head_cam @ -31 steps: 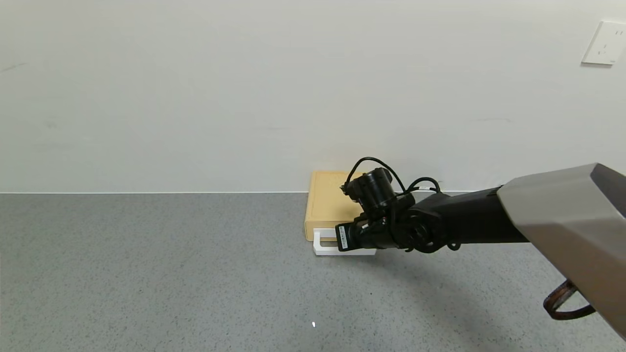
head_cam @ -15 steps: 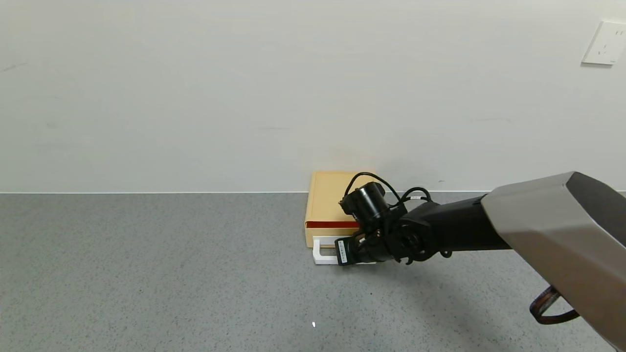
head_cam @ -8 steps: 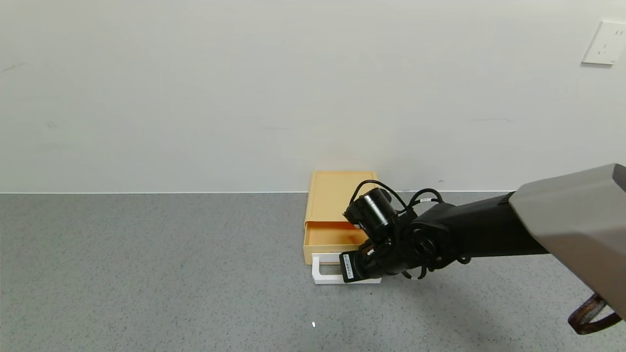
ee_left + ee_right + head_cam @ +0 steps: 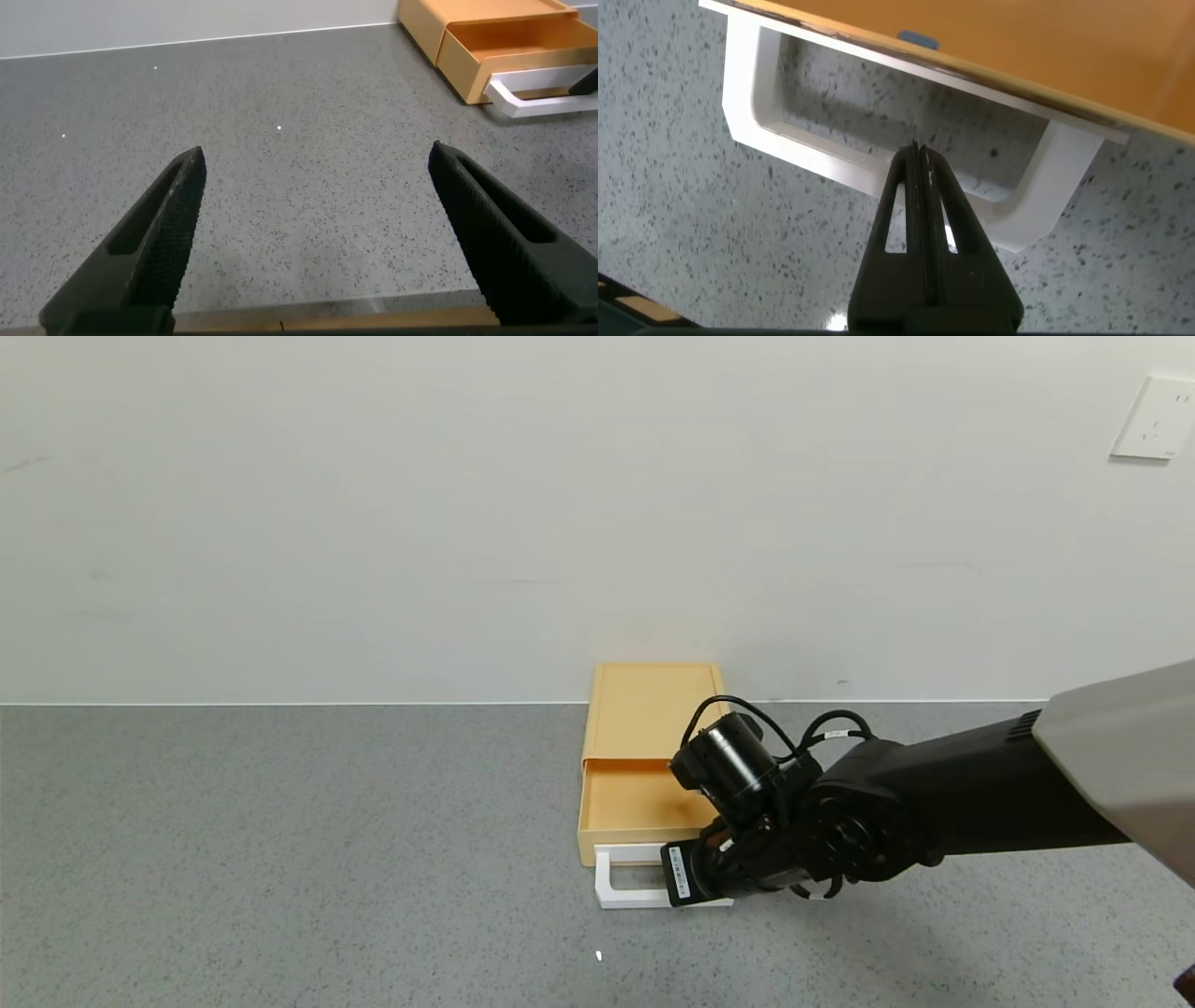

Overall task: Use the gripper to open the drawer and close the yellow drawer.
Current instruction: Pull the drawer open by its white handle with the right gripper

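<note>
We had the black tapered right gripper (image 4: 917,154), fingers pressed together, hooked inside the white loop handle (image 4: 624,896) of the mustard-yellow plastic drawer (image 4: 639,800), tray partly out by the wall; opening looked near done, push-back next; left gripper (image 4: 318,233) parked, jaws wide and empty.

One drawer (image 4: 644,747), mustard-yellow, at 12 o'clock against the wall (image 4: 373,523); it has one sliding tray (image 4: 635,803), and that tray carries one white loop handle (image 4: 627,887). One grey speckled counter (image 4: 280,849). One white wall socket plate (image 4: 1156,418), up at 2 o'clock. Two grippers counted: one right gripper (image 4: 917,159), showing two fingers pressed together into one point, and one left gripper (image 4: 318,233), showing two fingers (image 4: 168,224) set wide apart. One cylindrical camera (image 4: 733,761) on the right wrist. Two black cables (image 4: 822,723) loop off that wrist.
</note>
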Motion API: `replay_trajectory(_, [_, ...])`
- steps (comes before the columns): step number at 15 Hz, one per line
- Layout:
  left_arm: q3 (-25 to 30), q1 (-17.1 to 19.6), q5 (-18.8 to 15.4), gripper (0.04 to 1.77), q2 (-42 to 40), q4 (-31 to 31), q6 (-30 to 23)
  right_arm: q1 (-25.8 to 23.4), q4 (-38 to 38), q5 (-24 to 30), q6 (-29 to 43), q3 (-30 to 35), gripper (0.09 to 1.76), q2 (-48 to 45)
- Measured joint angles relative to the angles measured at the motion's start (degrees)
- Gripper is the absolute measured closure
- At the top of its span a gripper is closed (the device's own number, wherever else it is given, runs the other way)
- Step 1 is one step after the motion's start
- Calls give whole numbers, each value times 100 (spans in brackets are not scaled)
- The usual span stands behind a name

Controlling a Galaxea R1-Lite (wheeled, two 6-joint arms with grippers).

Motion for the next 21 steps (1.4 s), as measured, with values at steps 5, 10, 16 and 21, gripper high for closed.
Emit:
replay_trajectory(5, [0,0,0,9,0,0,-9,132,-9,9,130,274,173,-168])
replay_trajectory(10, [0,0,6,9,0,0,-9,236,5,236,306,561,173,-378])
replay_trajectory(16, [0,0,33,9,-2,9,-20,375,18,243,378,869,173,-557])
replay_trajectory(21, [0,0,33,9,0,9,-17,424,27,250,382,946,173,-937])
